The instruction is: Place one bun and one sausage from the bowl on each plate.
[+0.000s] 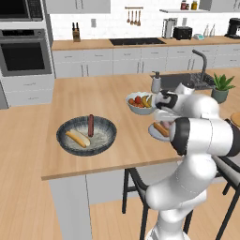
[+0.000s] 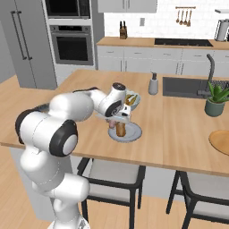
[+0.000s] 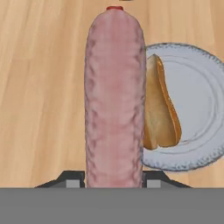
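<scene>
My gripper (image 3: 113, 180) is shut on the pale pink sausage (image 3: 114, 96), which hangs just beside the left rim of the pale grey-blue plate (image 3: 201, 100). A golden bun (image 3: 161, 105) lies on that plate. From the right base view, the gripper (image 2: 117, 120) holds the sausage (image 2: 112, 124) over the plate's (image 2: 133, 133) far-left edge. The dark bowl (image 1: 63, 133) at the left holds another bun (image 1: 78, 138) and the dark reddish-brown sausage (image 1: 91, 125). The tan plate (image 2: 220, 141) sits bare at the far right.
A white fruit bowl (image 1: 139, 104) stands right behind the grey-blue plate. A soap dispenser (image 2: 153, 84), the sink with its faucet (image 2: 209, 74) and a potted plant (image 2: 216, 99) are further back. Stools stand under the counter's front edge.
</scene>
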